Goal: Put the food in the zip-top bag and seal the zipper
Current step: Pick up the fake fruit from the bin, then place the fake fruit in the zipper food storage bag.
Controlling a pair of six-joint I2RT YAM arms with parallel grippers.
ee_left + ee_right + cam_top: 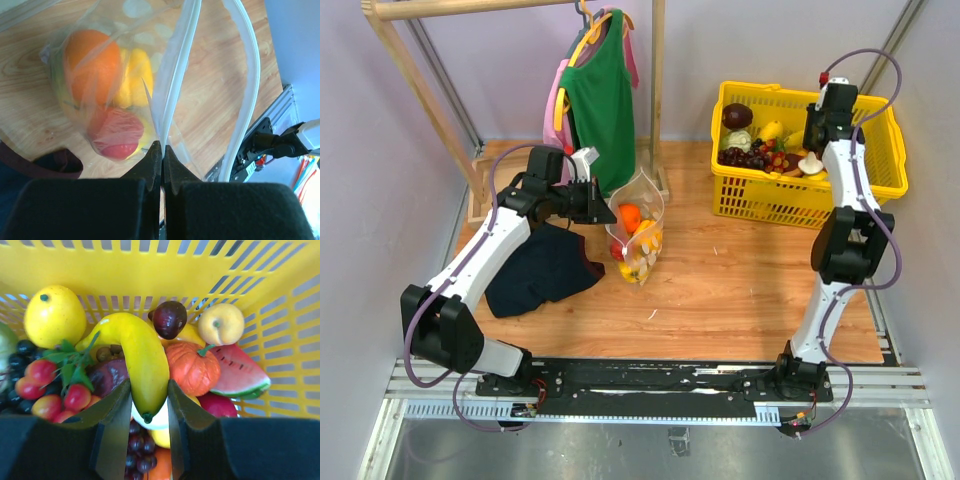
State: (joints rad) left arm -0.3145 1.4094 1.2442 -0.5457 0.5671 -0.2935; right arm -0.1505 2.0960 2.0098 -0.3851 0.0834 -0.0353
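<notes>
My left gripper (162,150) is pressed together on the zipper (172,85) of the zip-top bag (645,190). The bag stands at the middle of the top view with an orange (92,60) inside. My right gripper (148,385), down in the yellow basket (770,205) at upper right, is narrowed around a toy banana (140,350), a finger against each side.

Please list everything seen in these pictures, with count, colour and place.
zip-top bag: one, clear, white dots, table centre
orange: one, in bag
yellow pieces: at least two, yellow, in bag
red piece: one, red, in bag
basket: one, yellow, far right
banana: one, yellow, in basket
other food: many, mixed colours, in basket
cloth: one, navy, left of bag
shirt: one, green, hanging on rack
rack: one, wooden, far left
left gripper: shut on zip-top bag edge
right gripper: shut on banana
</notes>
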